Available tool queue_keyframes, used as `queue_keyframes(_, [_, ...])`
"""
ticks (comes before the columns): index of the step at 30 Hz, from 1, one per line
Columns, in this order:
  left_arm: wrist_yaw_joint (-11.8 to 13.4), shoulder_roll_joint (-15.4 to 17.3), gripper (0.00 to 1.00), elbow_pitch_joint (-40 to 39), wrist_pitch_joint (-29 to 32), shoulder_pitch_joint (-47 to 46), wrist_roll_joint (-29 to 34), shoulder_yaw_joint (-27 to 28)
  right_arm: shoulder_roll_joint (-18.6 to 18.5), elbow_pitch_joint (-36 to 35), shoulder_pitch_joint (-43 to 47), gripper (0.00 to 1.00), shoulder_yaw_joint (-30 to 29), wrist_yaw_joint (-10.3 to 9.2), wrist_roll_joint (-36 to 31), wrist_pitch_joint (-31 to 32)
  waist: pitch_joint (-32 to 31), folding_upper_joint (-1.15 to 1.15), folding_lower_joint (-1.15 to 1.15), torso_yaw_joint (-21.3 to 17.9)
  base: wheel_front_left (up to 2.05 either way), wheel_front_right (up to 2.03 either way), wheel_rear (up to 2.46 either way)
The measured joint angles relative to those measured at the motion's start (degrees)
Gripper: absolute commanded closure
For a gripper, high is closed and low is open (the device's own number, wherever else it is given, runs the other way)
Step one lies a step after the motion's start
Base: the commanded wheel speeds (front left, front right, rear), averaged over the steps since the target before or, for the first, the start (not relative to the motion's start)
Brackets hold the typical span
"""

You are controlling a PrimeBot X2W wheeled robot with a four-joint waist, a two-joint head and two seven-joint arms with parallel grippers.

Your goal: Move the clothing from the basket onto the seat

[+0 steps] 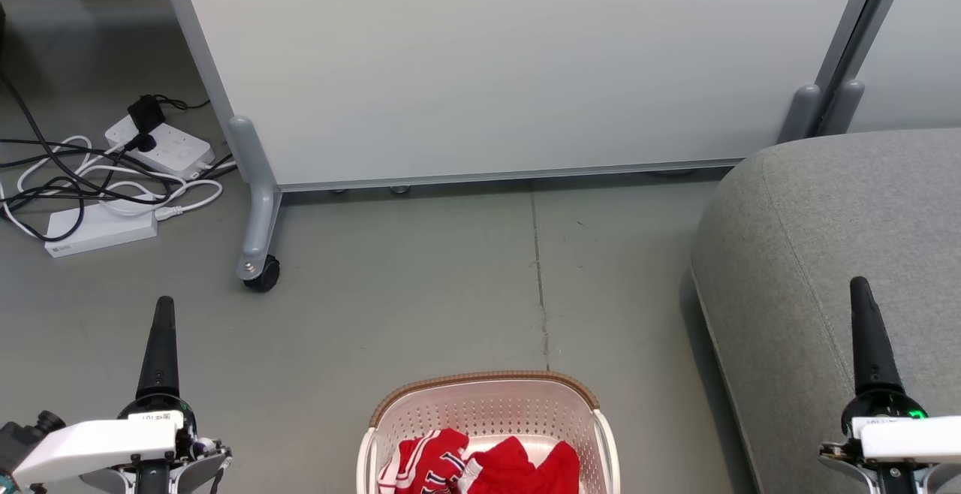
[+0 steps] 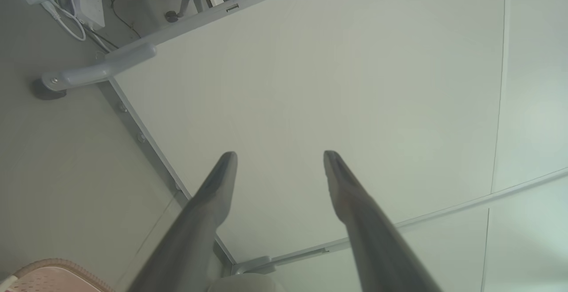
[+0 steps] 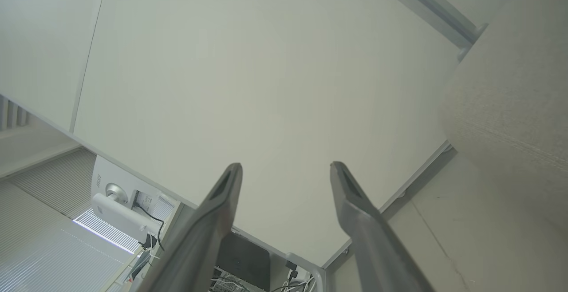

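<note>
Standing across the floor (image 1: 420,291) at twelve o'clock in the head view was a pale wheeled partition (image 1: 525,66), with a black caster (image 1: 263,275) under its left foot. White power strips (image 1: 161,147) and tangled cables (image 1: 75,179) lay at ten o'clock. The grey sofa (image 1: 841,254) took up three to four o'clock, and bare floor separated it from the basket (image 1: 488,389).

The left pincer (image 2: 280,154) was spread wide, its two dark fingers well apart, pinching nothing and touching nothing. The right pincer (image 3: 286,165) was spread just as wide and equally empty. In the head view the left one sat at seven o'clock and the right at five o'clock, over the sofa.

The red clothing (image 1: 495,468) lay bunched inside the basket at six o'clock, the striped piece to the left of the plain one. It lay between the two pincers and well apart from both: toward three o'clock from the left pincer, toward nine o'clock from the right.
</note>
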Motion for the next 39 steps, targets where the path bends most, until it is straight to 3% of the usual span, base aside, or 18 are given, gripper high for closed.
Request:
queue_keyframes(5, [0.0,0.0,0.0,-2.0,-1.2,0.2,5.1,0.2,-0.1,-1.2,-0.6,0.0,0.6,0.0,-9.1,-0.4,-0.1,0.0,0.0,0.1,0.0,0.0,0.0])
queue_keyframes(6, [1.0,0.1,0.0,-6.9,-3.4,2.1,18.5,-4.2,0.5,-3.7,-1.8,0.0,0.1,0.01,-24.0,-0.9,-0.4,0.0,0.0,0.2,0.0,0.0,0.0])
queue_keyframes(10, [2.8,0.1,0.0,-9.5,-4.2,2.5,24.7,-6.2,0.3,-4.6,-2.4,0.0,1.1,0.01,-30.1,-1.1,-0.4,0.0,0.0,0.3,0.0,0.0,0.0])
queue_keyframes(15, [8.2,0.2,0.0,-11.9,-5.3,2.7,34.3,-9.4,0.2,-5.1,-2.7,0.0,2.4,0.02,-34.0,-1.4,-0.5,0.0,0.0,0.4,0.0,0.0,0.0])
queue_keyframes(20, [11.7,0.2,0.0,-12.8,-6.2,2.8,42.5,-13.7,0.0,-5.4,-2.8,0.0,2.4,0.02,-37.7,-1.7,-0.6,0.0,0.0,0.3,0.0,0.0,0.0])
queue_keyframes(31, [17.6,0.5,0.0,-10.8,-8.4,3.4,53.6,-19.3,0.8,-3.4,-2.8,0.0,2.8,0.02,-45.3,-2.3,-1.1,0.0,0.0,0.2,0.0,0.0,0.0])
queue_keyframes(39, [21.2,1.8,0.0,-9.5,-9.7,3.4,57.9,-23.0,1.1,-1.5,-2.8,0.0,3.6,0.08,-50.4,-2.5,-1.4,0.0,0.0,0.1,0.0,0.0,0.0])
